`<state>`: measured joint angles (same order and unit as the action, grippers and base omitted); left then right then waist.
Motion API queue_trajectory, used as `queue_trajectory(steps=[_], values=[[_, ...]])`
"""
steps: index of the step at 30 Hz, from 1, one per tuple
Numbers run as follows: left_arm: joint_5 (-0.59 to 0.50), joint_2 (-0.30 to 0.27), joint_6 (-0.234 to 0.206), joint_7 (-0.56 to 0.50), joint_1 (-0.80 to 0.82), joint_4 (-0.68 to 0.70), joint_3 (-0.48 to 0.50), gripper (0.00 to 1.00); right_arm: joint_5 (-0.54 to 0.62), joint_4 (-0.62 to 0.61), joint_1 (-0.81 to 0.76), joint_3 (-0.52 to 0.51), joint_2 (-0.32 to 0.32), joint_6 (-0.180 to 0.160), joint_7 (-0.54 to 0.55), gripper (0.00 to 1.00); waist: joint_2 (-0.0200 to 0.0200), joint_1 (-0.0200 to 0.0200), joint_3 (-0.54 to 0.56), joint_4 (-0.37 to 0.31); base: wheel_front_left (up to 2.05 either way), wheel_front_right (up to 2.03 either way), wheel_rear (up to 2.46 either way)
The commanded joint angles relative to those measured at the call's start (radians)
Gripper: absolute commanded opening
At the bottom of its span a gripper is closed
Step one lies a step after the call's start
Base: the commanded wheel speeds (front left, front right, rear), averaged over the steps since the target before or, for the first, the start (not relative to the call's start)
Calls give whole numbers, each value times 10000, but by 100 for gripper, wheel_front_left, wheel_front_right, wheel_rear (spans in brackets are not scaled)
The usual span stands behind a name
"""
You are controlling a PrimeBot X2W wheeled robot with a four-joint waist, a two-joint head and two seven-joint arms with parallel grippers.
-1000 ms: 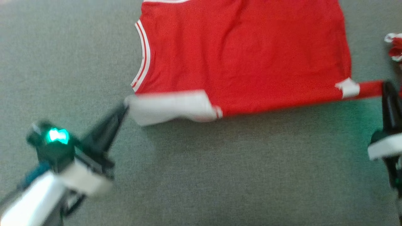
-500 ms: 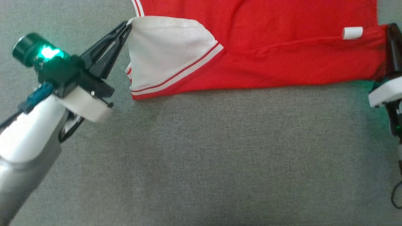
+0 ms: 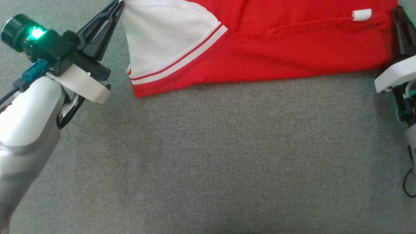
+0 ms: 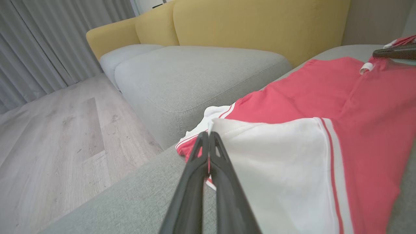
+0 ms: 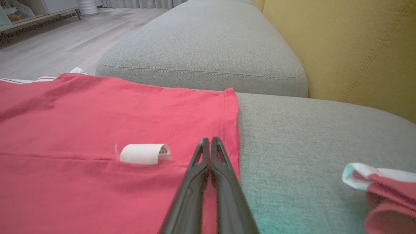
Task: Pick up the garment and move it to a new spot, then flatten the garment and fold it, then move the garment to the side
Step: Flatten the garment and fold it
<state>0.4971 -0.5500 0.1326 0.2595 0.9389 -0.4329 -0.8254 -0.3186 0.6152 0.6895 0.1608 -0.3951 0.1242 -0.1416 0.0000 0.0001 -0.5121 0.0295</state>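
Note:
The garment (image 3: 276,48) is a red jersey with a white side panel (image 3: 162,35) and striped trim, lying on the grey cushion (image 3: 211,156). Its near edge is turned over onto itself. My left gripper (image 3: 118,3) is shut on the corner of the white panel, its tips pinching the cloth in the left wrist view (image 4: 208,135). My right gripper (image 3: 397,9) is shut on the red corner at the other end, near a curled white label (image 5: 143,153). In the right wrist view its tips (image 5: 208,139) lie by the hem of the garment (image 5: 81,113).
Another red and white cloth (image 5: 383,191) lies on the cushion to my right. The yellow sofa back (image 5: 341,48) stands behind. A second grey cushion (image 4: 195,74) adjoins, and the wooden floor (image 4: 48,139) drops off beyond the cushion's edge on my left.
Both grippers have carried the garment's near edge away from me, turning the white panel over onto the red. Both stay shut.

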Motion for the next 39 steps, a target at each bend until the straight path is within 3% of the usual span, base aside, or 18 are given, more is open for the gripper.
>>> queue_trajectory(steps=[1,5,9,15,21,29,30,31,32,36,39], values=[[177,-306,-20,22,317,-12,484,100,-86,-63,19,134,-140,65,-200,100,0,-1,42,11,0,0,0],[803,185,-49,22,-296,-300,1658,100,-130,296,51,232,118,65,-677,100,0,-1,322,-82,0,0,0],[1117,899,-176,22,-2001,153,2924,100,-218,334,-259,-113,480,65,-1051,100,0,-1,701,-154,0,0,0],[857,1957,-302,22,-4303,449,3993,100,-54,-80,-1068,-653,1077,65,-1184,100,0,-1,1001,-232,0,0,0],[645,2423,-161,22,-4858,-33,4095,100,102,-355,-1444,-894,1353,65,-1197,100,0,-1,1047,-356,0,0,0],[748,2520,-37,20,-4354,-1572,3467,100,273,-627,-1477,-1104,1450,65,-1200,100,0,-1,880,-557,0,0,0],[798,2534,-32,18,-4271,-1733,3369,75,292,-623,-1483,-1112,1452,65,-1200,100,0,-1,866,-570,0,0,0],[876,2554,-28,-8,-4205,-1828,3172,41,300,-607,-1490,-1119,1461,65,-1200,100,0,-1,853,-583,0,0,0],[1001,2559,-26,-74,-4164,-1831,2860,0,301,-577,-1497,-1124,1472,65,-1200,100,0,-1,850,-596,0,0,0],[1636,2185,-23,-174,-4097,-1351,1477,0,209,-279,-1574,-1042,1508,65,-1132,100,0,-1,969,-580,0,0,0],[2001,1811,-22,-73,-4076,-1014,1158,0,35,95,-1624,-963,1521,65,-907,100,0,-1,1150,-496,0,0,0]])
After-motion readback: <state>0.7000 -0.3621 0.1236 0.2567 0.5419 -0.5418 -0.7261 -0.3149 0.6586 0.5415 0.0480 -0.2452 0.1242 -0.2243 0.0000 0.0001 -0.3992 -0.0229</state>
